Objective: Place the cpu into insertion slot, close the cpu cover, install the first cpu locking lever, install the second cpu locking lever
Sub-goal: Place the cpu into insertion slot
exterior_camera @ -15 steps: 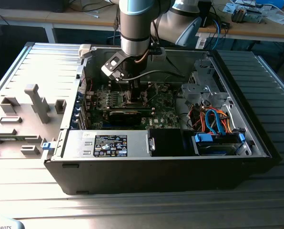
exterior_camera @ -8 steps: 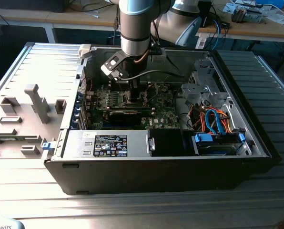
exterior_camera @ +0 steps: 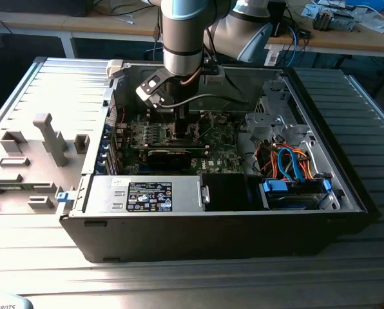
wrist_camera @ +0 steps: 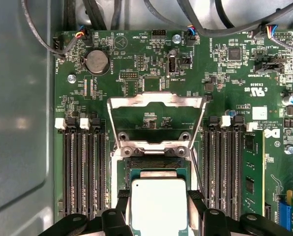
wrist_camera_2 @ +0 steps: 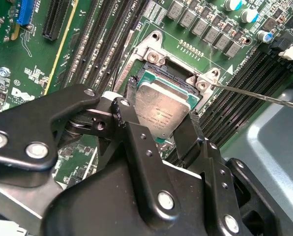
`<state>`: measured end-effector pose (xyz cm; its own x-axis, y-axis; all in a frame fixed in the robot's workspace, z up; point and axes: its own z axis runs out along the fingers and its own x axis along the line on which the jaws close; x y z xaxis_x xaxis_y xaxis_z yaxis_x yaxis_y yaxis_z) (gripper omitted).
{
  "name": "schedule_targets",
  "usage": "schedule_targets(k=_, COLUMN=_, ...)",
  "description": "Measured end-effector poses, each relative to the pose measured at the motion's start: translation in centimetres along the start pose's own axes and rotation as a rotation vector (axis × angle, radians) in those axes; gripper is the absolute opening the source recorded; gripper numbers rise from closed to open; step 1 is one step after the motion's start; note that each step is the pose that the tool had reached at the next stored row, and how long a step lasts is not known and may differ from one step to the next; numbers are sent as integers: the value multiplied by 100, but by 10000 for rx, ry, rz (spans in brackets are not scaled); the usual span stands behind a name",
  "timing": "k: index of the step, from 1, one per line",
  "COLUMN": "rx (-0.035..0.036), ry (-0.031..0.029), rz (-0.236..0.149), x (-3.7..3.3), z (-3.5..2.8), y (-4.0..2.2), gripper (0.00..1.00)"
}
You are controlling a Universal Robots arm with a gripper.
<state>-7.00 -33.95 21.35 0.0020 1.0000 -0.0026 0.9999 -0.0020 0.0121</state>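
My gripper (wrist_camera_2: pixel 162 109) pinches the cpu (wrist_camera: pixel 159 204) by opposite edges over the insertion slot (wrist_camera: pixel 157 164), toward the far side of the case (exterior_camera: pixel 211 225). I judge it not seated. The cpu cover (wrist_camera: pixel 156 101) stands open and a locking lever (wrist_camera_2: pixel 254 92) is loose, so closing and latching remain.

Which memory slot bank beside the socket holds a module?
The bank nearer the blue connector: a green module stands in it. The other bank looks empty.
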Motion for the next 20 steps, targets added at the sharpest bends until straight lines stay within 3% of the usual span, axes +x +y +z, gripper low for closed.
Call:
schedule_targets(k=8, rx=0, ry=-36, rz=299, x=0, z=1, y=0, gripper=55)
schedule_targets(k=20, rx=3, ry=-44, rz=888, x=0, z=2, y=0, gripper=55)
